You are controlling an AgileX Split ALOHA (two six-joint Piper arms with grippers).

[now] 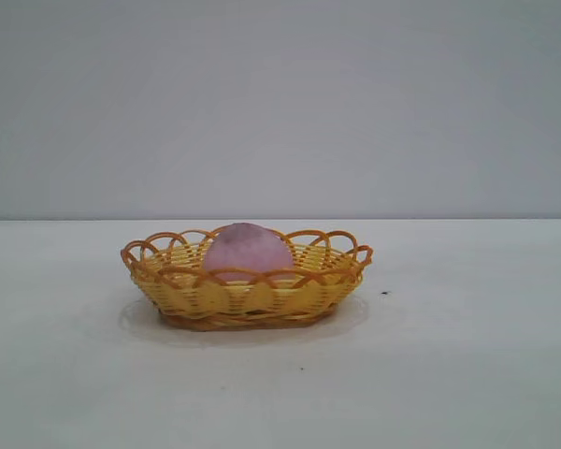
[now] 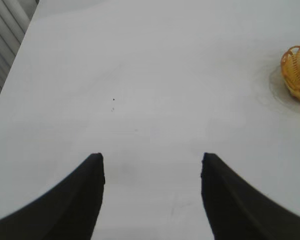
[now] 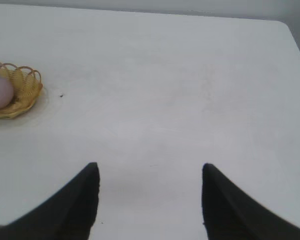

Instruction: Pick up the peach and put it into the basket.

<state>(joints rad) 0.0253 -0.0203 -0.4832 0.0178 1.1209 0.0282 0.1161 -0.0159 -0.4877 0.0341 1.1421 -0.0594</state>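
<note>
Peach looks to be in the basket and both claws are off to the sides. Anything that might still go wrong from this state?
Little seems at risk. The peach's top is about level with the shallow basket rim, but a bump might tip it out. The left claw and right claw are open over bare table, apart from the basket; a sweeping move might nudge it.

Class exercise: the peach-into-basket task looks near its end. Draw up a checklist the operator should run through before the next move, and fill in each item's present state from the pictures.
1. Peach inside the basket: ok.
2. Basket sitting flat on the table: ok.
3. Left gripper open and holding nothing: ok.
4. Right gripper open and holding nothing: ok.
5. Both grippers away from the basket: ok; it sits far off in both wrist views.
6. Peach settled against the basket floor: cannot tell, the rim hides its base.
</note>
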